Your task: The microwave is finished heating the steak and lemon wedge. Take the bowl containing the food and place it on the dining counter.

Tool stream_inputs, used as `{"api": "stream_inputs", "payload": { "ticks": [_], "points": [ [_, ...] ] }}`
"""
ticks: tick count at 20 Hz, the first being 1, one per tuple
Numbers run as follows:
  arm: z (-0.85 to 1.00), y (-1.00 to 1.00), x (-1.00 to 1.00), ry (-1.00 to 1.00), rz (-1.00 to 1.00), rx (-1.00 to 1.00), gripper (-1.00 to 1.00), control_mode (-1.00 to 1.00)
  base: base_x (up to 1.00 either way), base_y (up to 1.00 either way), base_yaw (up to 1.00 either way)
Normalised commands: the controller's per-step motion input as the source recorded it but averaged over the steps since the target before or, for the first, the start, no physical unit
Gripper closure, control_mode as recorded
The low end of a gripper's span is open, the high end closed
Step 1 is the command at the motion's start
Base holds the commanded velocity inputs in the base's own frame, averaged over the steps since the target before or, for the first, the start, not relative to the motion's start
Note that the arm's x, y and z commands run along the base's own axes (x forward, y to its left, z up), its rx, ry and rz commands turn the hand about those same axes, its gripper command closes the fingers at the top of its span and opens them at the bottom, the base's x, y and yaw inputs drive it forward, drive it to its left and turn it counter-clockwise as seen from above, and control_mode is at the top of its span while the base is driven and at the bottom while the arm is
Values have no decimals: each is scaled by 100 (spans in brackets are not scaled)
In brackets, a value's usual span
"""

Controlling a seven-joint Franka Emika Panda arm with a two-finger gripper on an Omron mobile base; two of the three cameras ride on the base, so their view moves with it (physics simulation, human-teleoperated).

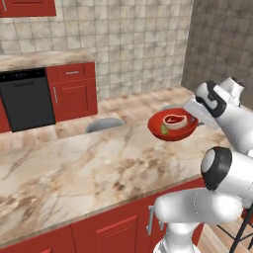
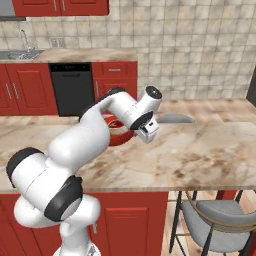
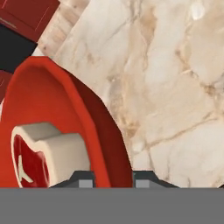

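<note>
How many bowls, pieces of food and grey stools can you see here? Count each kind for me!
Red bowl: 1
Food pieces, the steak and the lemon wedge: 2
Grey stools, one, another, a third: 3
Total: 6

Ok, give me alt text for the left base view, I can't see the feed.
The robot's jaws are shut on the rim of the red bowl, holding it tilted above the dining counter, with the steak and lemon wedge inside. Behind it are red cabinets and a tiled wall.
</note>
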Motion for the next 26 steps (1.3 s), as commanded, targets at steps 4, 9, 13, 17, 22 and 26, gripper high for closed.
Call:
{"api": "stream_inputs", "payload": {
  "ticks": [4, 9, 13, 17, 22, 26],
  "points": [
    [-60, 20, 65, 0, 22, 9, 100, -100, 0, 0, 0],
    [-17, 36, 8, 6, 18, 0, 100, -100, 0, 0, 0],
    [-55, 64, 35, 12, 9, -2, 100, -100, 0, 0, 0],
    [-71, 47, 38, 13, 8, 0, 100, -100, 0, 0, 0],
    [-72, 40, 34, 8, 8, 0, 100, -100, 0, 0, 0],
    [-60, 14, 29, 0, 7, 0, 100, -100, 0, 0, 0]
  ]
}}
